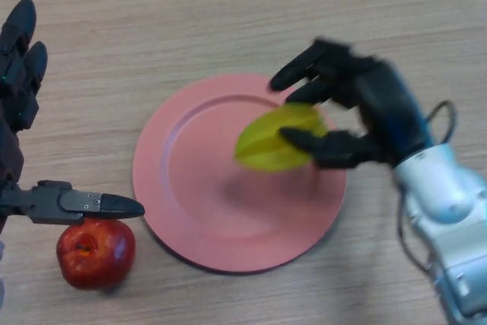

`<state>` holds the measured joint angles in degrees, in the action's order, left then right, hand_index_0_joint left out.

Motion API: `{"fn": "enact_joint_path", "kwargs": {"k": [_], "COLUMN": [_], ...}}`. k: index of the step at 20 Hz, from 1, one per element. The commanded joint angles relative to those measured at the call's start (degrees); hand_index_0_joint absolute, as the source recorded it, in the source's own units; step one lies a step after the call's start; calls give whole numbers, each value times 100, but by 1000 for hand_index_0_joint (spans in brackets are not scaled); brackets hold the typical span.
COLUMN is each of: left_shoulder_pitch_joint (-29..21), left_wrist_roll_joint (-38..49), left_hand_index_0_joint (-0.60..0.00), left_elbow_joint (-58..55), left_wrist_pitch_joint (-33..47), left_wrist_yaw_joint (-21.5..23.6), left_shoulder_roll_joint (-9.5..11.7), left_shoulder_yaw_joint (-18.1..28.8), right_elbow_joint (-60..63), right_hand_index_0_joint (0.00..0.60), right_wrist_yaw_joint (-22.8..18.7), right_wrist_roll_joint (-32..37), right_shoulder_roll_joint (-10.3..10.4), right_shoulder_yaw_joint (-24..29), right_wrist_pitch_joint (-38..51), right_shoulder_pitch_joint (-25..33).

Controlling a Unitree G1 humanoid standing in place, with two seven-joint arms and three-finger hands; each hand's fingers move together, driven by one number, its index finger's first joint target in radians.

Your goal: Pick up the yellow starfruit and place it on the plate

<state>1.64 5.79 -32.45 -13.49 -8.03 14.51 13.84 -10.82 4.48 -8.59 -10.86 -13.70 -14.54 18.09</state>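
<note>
A yellow starfruit [275, 139] is held just above the right half of the pink plate [199, 195]. My right hand [364, 108] is shut on it, with fingers over its top and the thumb [323, 144] across its right half. My left hand [21, 104] shows at the left edge with straight fingers, holding nothing. Its thumb [91, 205] reaches out just over a red apple.
A red apple [96, 253] lies on the wooden table [228, 13] at the lower left, close to the plate's left rim and under my left thumb.
</note>
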Motion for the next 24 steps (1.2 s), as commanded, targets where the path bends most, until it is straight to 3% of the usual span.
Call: {"fn": "enact_joint_path", "kwargs": {"k": [1,5,8,9,10,13,14,18,21,24], "left_shoulder_pitch_joint": [-69,-61,-9,0,4,3,-12,-233,-407,-365], "left_wrist_roll_joint": [163,118,75,61,52,-68,-179,-304,-155,-111], "left_hand_index_0_joint": [0,0,0,0,0,0,0,0,0,0], "left_elbow_joint": [-310,-340,-389,-392,-404,-520,-501,-489,-376,-273], "left_wrist_pitch_joint": [671,698,713,714,703,573,615,488,505,649], "left_wrist_yaw_joint": [-29,12,23,12,4,-63,-61,-47,18,127], "left_shoulder_roll_joint": [146,145,125,125,126,127,129,216,246,201], "left_shoulder_yaw_joint": [338,357,380,382,383,374,347,227,173,74], "right_elbow_joint": [-442,-55,-261,-300,-335,-543,-679,-1058,-1618,-1964], "right_hand_index_0_joint": [600,600,600,550,450,51,0,0,0,0], "right_wrist_yaw_joint": [-727,-1081,-956,-854,-815,-628,-514,-259,169,374], "right_wrist_roll_joint": [839,945,1186,1132,1121,935,886,898,904,987], "right_shoulder_roll_joint": [-4,-3,-2,-2,-2,-2,-2,-2,-2,-79], "right_shoulder_yaw_joint": [-171,-617,-681,-682,-665,-415,-274,291,762,1175], "right_wrist_pitch_joint": [439,649,339,275,225,232,231,133,-318,-475], "right_shoulder_pitch_joint": [106,253,71,36,32,33,2,109,85,37]}}
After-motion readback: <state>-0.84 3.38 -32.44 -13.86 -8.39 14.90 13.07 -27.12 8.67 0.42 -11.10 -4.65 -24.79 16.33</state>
